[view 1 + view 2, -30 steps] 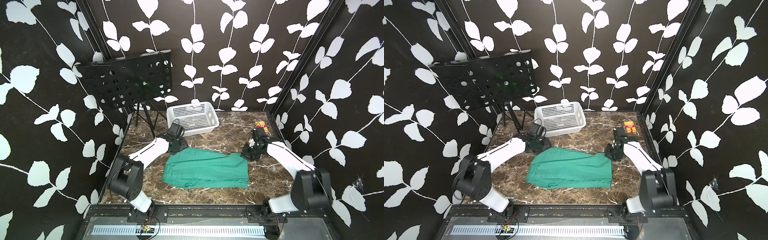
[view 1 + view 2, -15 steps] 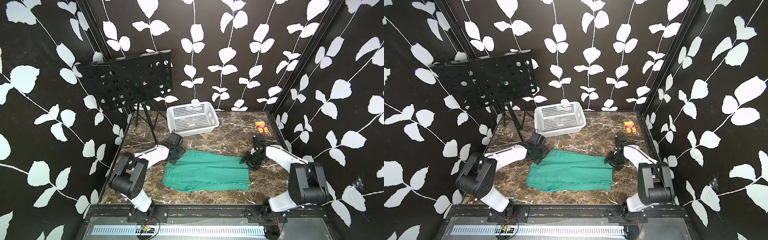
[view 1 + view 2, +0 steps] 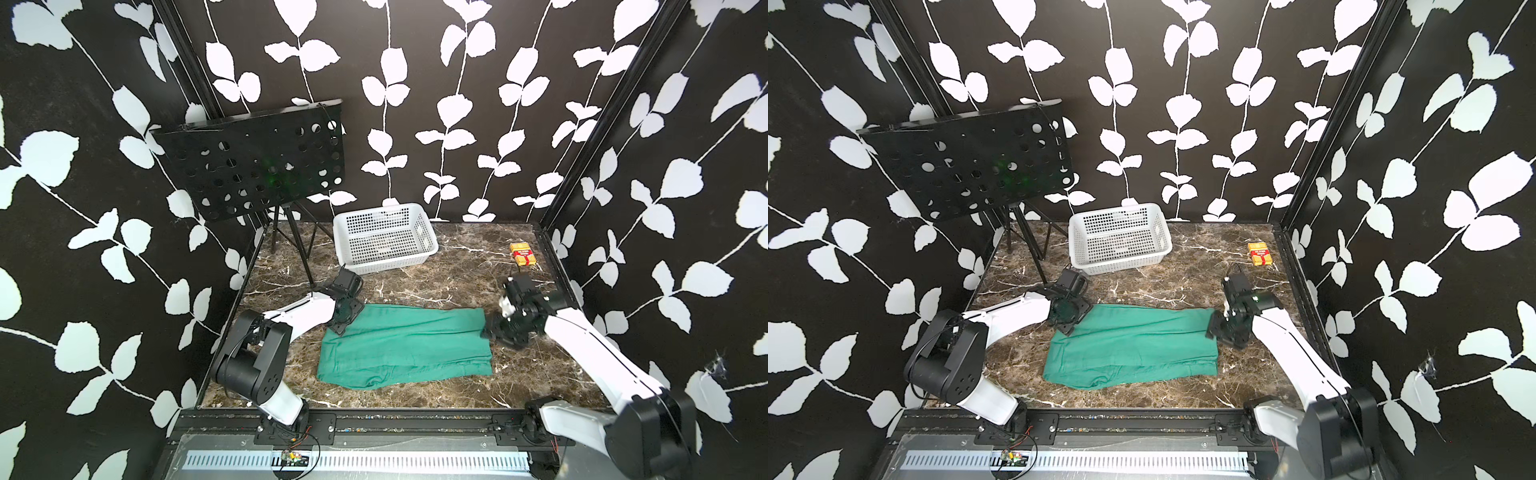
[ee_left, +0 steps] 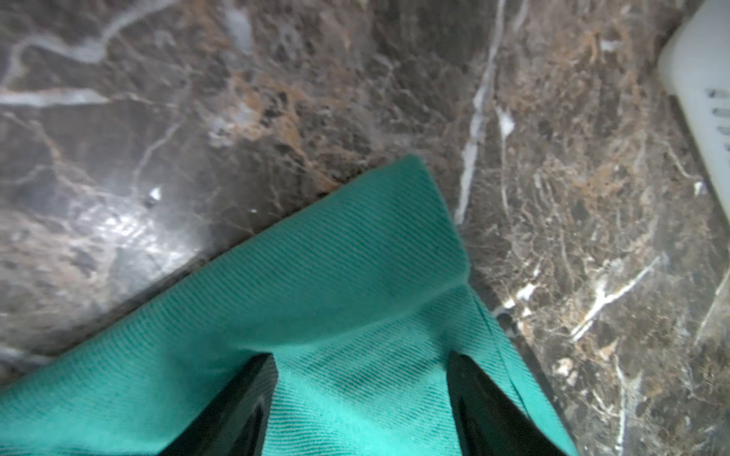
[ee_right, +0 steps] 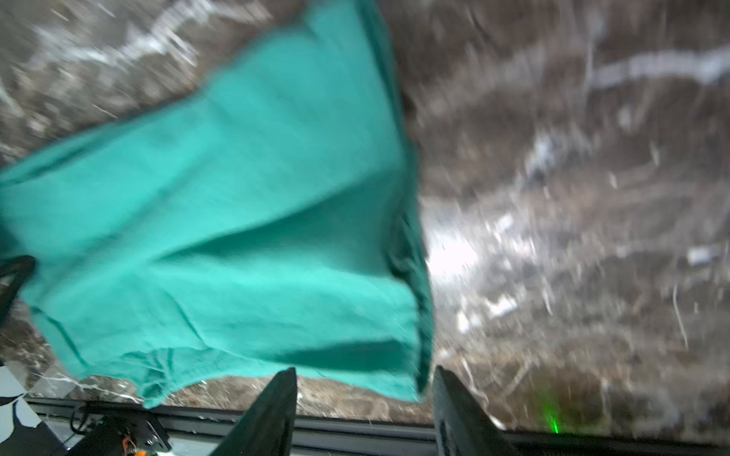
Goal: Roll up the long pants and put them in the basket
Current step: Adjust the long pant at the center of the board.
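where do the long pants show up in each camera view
top view: long pants flat at the centre of the marble table
top view: long pants at the table's centre too
left wrist: a corner of the cloth, lying between the open jaws and running ahead of them
right wrist: blurred, large in frame, its edge just ahead of the open jaws
shared landmark: the marble table, in all four

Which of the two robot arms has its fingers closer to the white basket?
The left fingers, at the corner of the long pants nearest the white basket; the right fingers are at the opposite end, nearer the small yellow-red box.
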Action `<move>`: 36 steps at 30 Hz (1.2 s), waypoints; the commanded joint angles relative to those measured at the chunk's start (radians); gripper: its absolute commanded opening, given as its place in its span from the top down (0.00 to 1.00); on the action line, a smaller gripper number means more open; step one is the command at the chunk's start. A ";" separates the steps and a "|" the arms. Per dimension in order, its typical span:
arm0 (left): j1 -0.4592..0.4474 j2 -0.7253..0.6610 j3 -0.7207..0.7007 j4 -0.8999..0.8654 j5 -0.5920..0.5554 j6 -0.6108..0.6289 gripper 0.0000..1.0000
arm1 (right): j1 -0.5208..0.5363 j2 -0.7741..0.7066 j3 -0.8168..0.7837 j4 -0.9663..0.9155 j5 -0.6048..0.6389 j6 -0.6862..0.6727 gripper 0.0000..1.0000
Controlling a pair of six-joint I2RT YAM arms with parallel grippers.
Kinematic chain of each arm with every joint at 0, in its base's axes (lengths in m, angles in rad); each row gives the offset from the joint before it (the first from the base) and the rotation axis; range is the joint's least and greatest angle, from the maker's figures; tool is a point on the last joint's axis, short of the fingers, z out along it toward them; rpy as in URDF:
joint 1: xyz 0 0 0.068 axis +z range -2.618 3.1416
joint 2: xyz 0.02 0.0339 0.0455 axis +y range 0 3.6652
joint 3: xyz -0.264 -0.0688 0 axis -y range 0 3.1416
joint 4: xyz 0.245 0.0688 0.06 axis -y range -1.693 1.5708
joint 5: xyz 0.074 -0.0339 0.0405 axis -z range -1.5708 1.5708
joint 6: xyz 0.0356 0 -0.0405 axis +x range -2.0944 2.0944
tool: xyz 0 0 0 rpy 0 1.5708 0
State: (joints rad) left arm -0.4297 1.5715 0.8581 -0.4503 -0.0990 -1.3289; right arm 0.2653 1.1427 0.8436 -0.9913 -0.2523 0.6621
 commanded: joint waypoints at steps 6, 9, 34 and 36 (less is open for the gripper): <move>0.009 0.021 -0.065 -0.101 -0.013 -0.018 0.27 | 0.000 0.003 -0.170 0.195 -0.113 0.151 0.44; 0.010 0.028 -0.068 -0.096 -0.011 -0.023 0.28 | -0.001 0.032 -0.200 0.280 -0.092 0.169 0.48; 0.009 0.024 -0.101 -0.062 -0.007 -0.113 0.32 | -0.013 -0.112 -0.256 0.004 0.082 0.137 1.00; 0.008 0.022 -0.102 -0.063 -0.007 -0.112 0.32 | -0.024 -0.062 -0.299 0.073 0.080 0.142 1.00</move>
State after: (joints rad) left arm -0.4294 1.5433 0.8165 -0.4160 -0.1135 -1.4242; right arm 0.2569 1.0298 0.6159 -0.9253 -0.2577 0.8013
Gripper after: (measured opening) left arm 0.682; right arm 0.059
